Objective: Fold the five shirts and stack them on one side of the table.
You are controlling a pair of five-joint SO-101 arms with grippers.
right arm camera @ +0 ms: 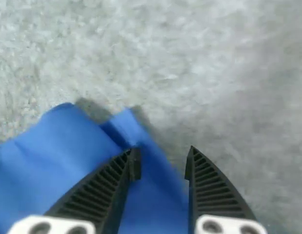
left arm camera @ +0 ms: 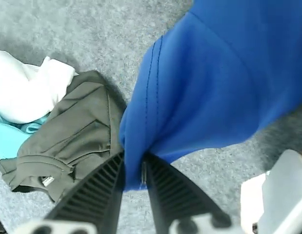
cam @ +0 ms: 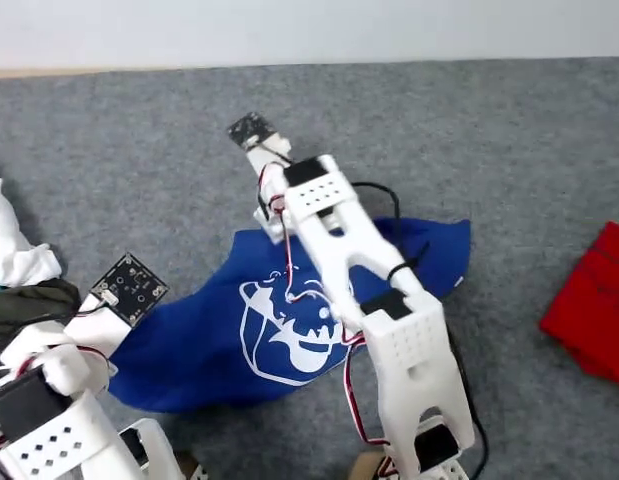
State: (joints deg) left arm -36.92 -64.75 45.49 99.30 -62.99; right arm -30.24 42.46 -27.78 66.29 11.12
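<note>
The left gripper has its two jaws pressed together on a hem of the one blue shirt, pinching the fabric. The right gripper has its jaws spread over another edge of the same shirt, one of them at a small fold. The blue shirt lies spread mid-table on the grey table. Near the left arm three crumpled shirts bunch together: one olive shirt, one white shirt, one teal shirt. One red shirt lies well apart, on the right arm's side.

The printed shirt in middle of table, heap of shirts at left edge, folded shirt at right edge
</note>
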